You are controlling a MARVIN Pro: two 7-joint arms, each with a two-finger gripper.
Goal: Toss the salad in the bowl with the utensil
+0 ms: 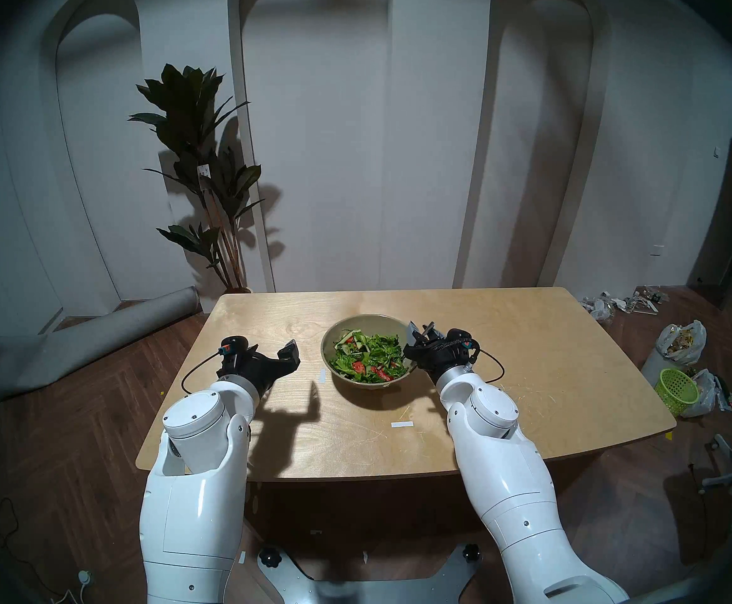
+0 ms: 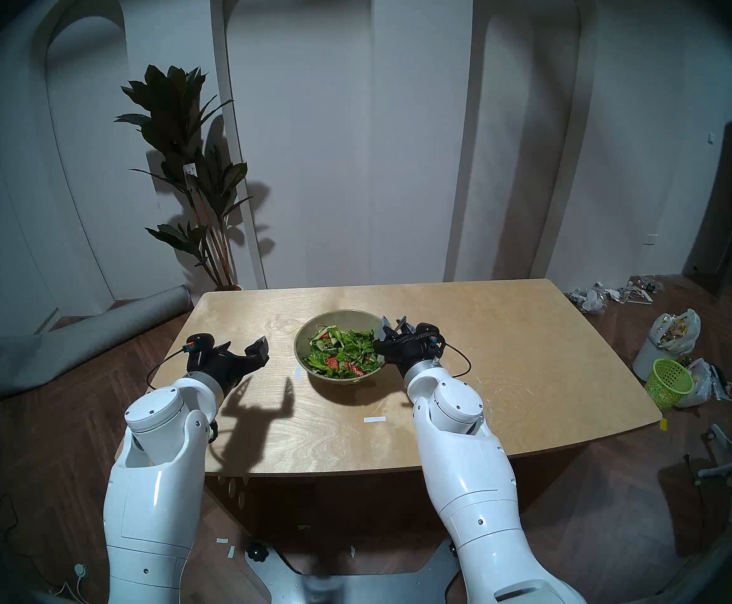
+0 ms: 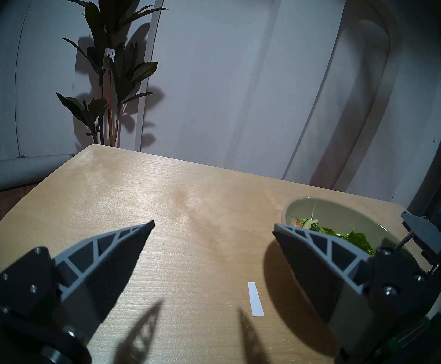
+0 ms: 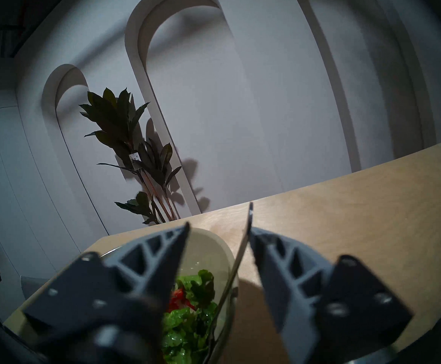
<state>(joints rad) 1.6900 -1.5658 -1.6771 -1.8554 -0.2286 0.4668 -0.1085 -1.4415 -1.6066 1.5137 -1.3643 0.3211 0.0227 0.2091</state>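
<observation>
The olive-beige bowl (image 1: 366, 317) (image 2: 338, 313) stands mid-table with the salad (image 1: 368, 357) (image 2: 340, 354) heaped inside: green leaves, red tomato, cucumber slices. My right gripper (image 1: 420, 335) (image 4: 219, 227) hovers at the bowl's right rim. Its jaws are partly apart around the handle of the silver spoon (image 4: 240, 250) (image 1: 428, 327). The handle leans on one finger only and slants down into the salad (image 4: 187, 316); the spoon's head is hidden. My left gripper (image 1: 268, 350) (image 3: 214, 224) stays wide open and empty, above the table just left of the bowl (image 3: 319, 203).
Two white tape strips (image 1: 401, 424) (image 1: 322, 375) lie on the wooden table (image 1: 268, 459). On the floor are a rolled grey mat (image 1: 94, 341) at the left, and a lime-green basket (image 1: 678, 391) and rubbish bags at the right. A potted plant (image 1: 207, 176) stands behind the table.
</observation>
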